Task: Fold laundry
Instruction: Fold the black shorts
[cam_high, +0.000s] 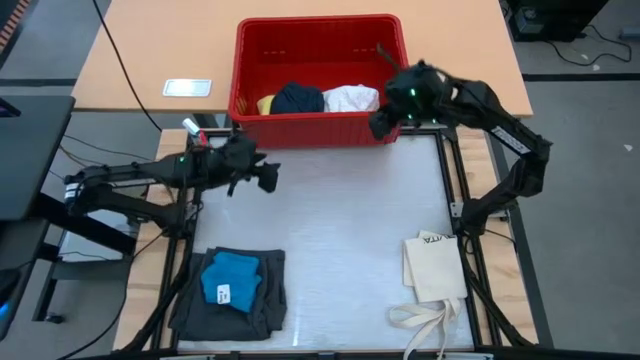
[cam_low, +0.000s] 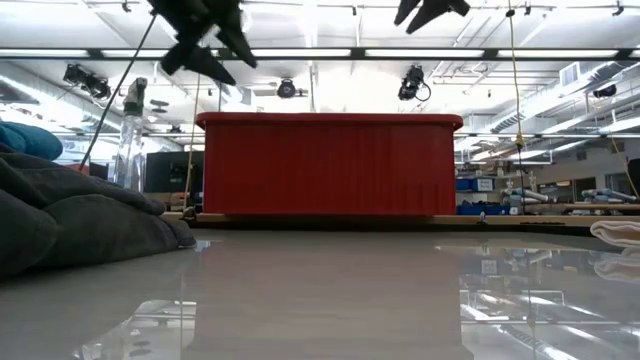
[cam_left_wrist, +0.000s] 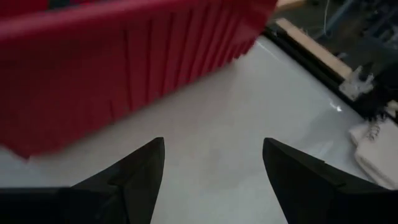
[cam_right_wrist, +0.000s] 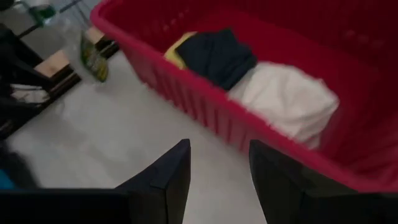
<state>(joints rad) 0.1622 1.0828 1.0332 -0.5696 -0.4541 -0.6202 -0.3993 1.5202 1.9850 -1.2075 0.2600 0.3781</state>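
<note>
folded shorts (cam_high: 232, 300) with blue piece (cam_high: 231, 278) at 7 o'clock. bin (cam_high: 318, 132) at 12 holds yellow (cam_high: 266, 103), navy (cam_high: 299, 98), white cloth (cam_high: 352, 99): soft, light; pinch raised fold. right gripper (cam_high: 382, 124) at bin's front rim, left gripper (cam_high: 266, 176) at 10, both with fingers apart.

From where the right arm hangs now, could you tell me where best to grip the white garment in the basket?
Probably the raised crumpled top of the white garment, coming from above: the red basket walls it in, and the navy piece lies against one side. The right tool is open nearby.

The tote bag (cam_high: 436, 268) bears unreadable dark lettering.
</note>
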